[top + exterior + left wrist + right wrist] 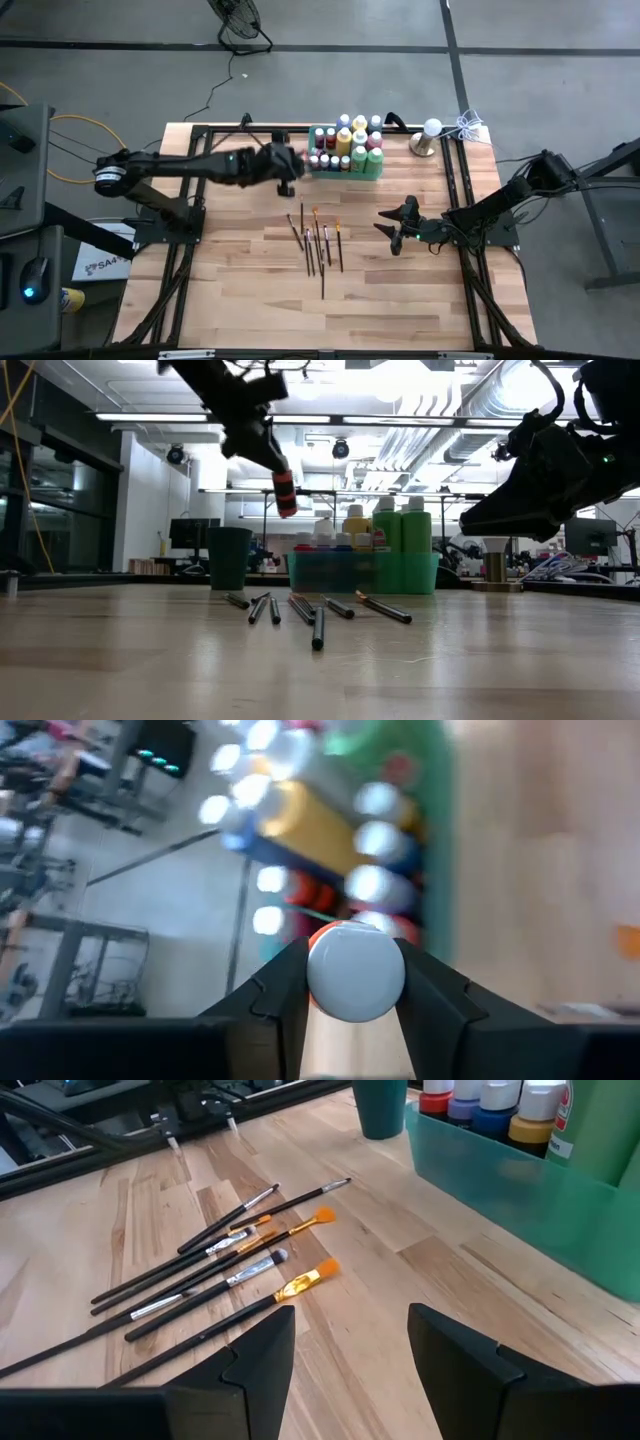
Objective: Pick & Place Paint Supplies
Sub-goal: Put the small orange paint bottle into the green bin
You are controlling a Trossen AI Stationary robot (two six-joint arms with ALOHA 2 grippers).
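The left gripper (291, 170) hung above the table at about nine o'clock from the green tray (318, 172), its jaws closed on a small red paint bottle (284, 491) with a pale cap (355, 971); the low view showed that bottle tilted in the air, well clear of the wood. Inside the tray stood the other paint bottles (352, 146), upright and packed close, in green, yellow, red, blue and white; their labels were too small or blurred to read. A dark round cup (229, 558) stood beside the tray's end. On the table (240, 300), around six o'clock from the tray, lay the paintbrushes (318, 240), thin dark handles in a loose fan, some touching or crossing, several with orange bristles. The right gripper (397, 232) waited near three o'clock from the brushes, its jaws apart and empty. On a white sheet left of the table some dark print showed, only partly legible, beginning with "SA".
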